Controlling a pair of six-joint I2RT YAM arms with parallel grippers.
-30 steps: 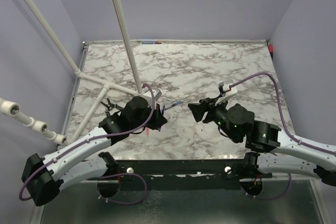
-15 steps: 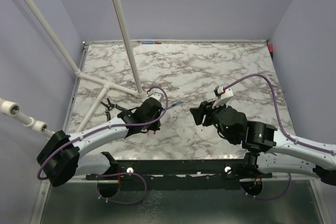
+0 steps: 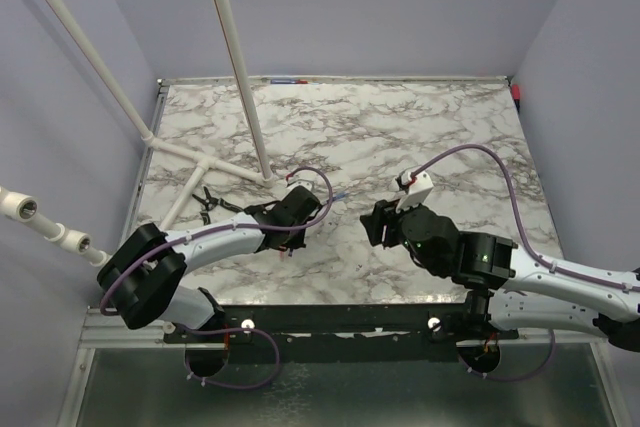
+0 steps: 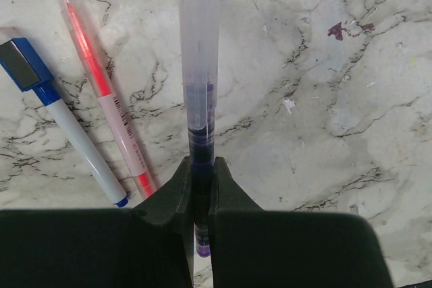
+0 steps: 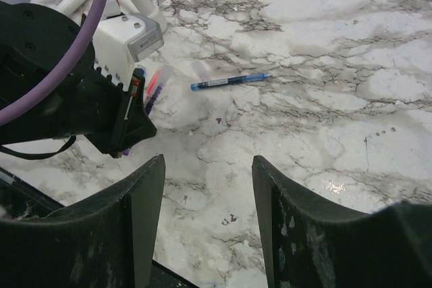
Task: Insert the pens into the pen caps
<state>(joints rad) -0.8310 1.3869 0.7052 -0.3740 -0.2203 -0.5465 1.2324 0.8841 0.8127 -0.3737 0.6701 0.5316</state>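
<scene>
My left gripper (image 4: 200,166) is shut on a dark pen (image 4: 199,106) whose front end sits in a clear, slim cap pointing away from me, just above the marble table (image 3: 430,127). A red pen (image 4: 101,85) in a clear cap and a white pen with a blue cap (image 4: 61,116) lie on the table just left of it. A blue pen (image 5: 229,81) lies alone ahead, between the two grippers; it also shows in the top view (image 3: 336,197). My right gripper (image 5: 208,166) is open and empty, well above the table, facing the left gripper (image 5: 128,136).
Long white pipes (image 3: 235,57) with a T-joint stand over the table's far left. A small black object (image 3: 205,202) lies near the left edge. Purple walls enclose the table on three sides.
My left arm has stretched out lower and to the right, carrying the dark pen down toward the table. My right gripper has shifted slightly down and toward the near edge.
</scene>
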